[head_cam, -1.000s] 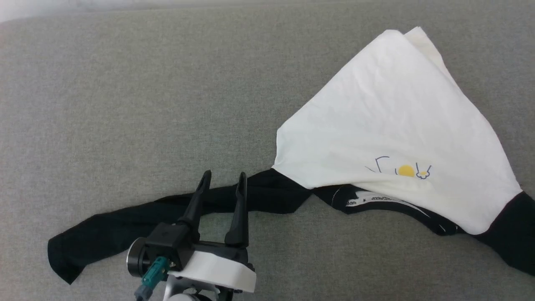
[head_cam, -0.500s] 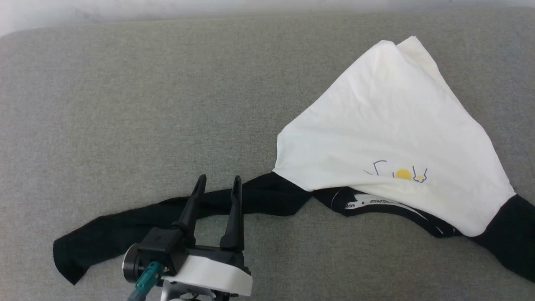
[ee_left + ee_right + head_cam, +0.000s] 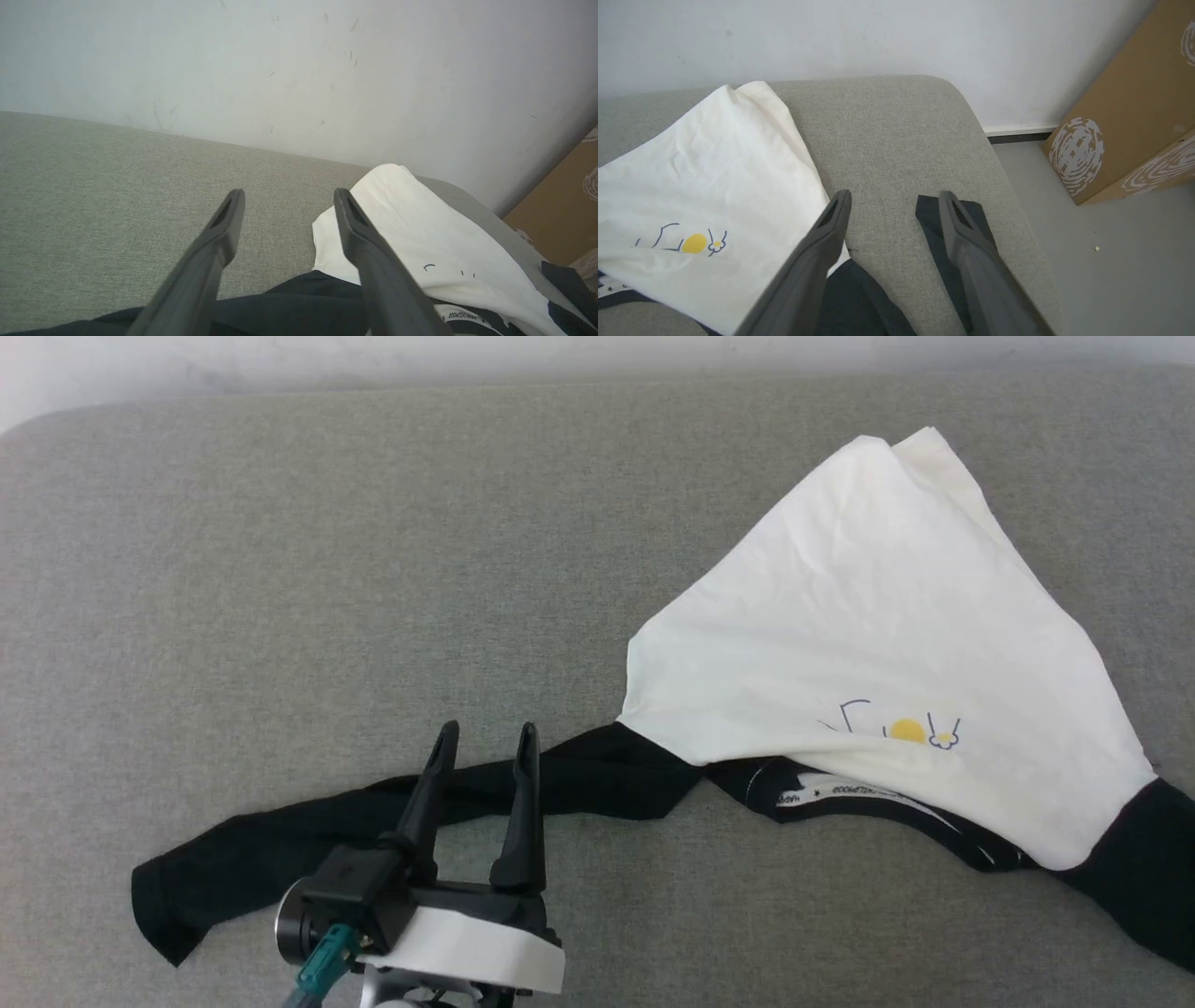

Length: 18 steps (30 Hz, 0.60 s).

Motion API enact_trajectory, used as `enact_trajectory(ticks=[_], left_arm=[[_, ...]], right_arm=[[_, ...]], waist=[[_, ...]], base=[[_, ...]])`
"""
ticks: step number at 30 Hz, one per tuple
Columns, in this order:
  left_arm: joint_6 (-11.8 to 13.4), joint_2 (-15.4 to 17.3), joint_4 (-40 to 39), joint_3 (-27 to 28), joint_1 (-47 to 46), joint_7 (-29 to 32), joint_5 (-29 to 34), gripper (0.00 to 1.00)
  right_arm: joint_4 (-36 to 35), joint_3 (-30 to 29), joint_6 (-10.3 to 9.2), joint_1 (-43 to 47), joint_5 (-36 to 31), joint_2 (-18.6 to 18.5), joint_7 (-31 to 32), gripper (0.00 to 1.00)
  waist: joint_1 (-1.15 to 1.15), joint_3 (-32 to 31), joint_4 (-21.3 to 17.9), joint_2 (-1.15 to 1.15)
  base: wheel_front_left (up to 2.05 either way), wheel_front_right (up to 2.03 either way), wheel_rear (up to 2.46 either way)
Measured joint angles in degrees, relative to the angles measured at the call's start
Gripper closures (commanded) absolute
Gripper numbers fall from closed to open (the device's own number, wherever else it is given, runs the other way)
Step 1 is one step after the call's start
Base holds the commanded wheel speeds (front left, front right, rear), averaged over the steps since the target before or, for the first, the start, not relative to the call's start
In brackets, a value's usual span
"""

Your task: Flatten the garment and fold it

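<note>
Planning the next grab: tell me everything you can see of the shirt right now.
The shirt is thin white cloth with black sleeves, black collar trim and a small yellow-and-blue chest print. It lies crumpled on the grey cushion, its white body bunched into a rough triangle at the right. One sleeve trails left; the open left hand is poised over it, contact unclear. The other sleeve runs toward the cushion's right edge, by the open right hand.

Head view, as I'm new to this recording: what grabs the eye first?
A rumpled white long-sleeved shirt with black raglan sleeves sprawls across the right of the grey fabric cushion, one black sleeve trailing left. The left gripper stands open at lower left, poised over that sleeve.
</note>
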Motion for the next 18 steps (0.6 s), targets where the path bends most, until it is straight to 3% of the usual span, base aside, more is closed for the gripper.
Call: enact_trajectory(ticks=[4, 8, 13, 18], left_arm=[[-0.4, -0.4, 0.0, 0.1, 0.0, -0.6, 0.1, 0.00], [-0.5, -0.5, 0.0, 0.1, 0.0, -0.8, 0.3, 0.00], [-0.8, -1.0, -0.3, -0.3, -0.2, -0.8, 1.3, 0.00], [-1.3, -2.7, -0.2, -1.8, -2.3, -0.8, 2.8, 0.00]], right_arm=[[0.2, 4.0, 0.00, -3.4, -3.5, 0.9, -4.6, 0.00], [1.8, 9.9, 0.01, -7.1, -5.5, 0.3, -5.4, 0.00], [6.7, 17.7, 0.01, -15.6, -7.3, -3.2, -3.7, 0.00], [16.2, 23.6, 0.01, -25.6, -7.4, -5.9, 1.2, 0.00]], waist=[[0.00, 0.0, 0.5, 0.00], [0.00, 0.3, 1.1, 0.00], [0.00, 2.1, 1.9, 0.00], [0.01, 5.2, 3.1, 0.00]], base=[[0.00, 0.00, 0.00], [0.00, 0.00, 0.00], [0.00, 0.00, 0.00], [0.00, 0.00, 0.00]])
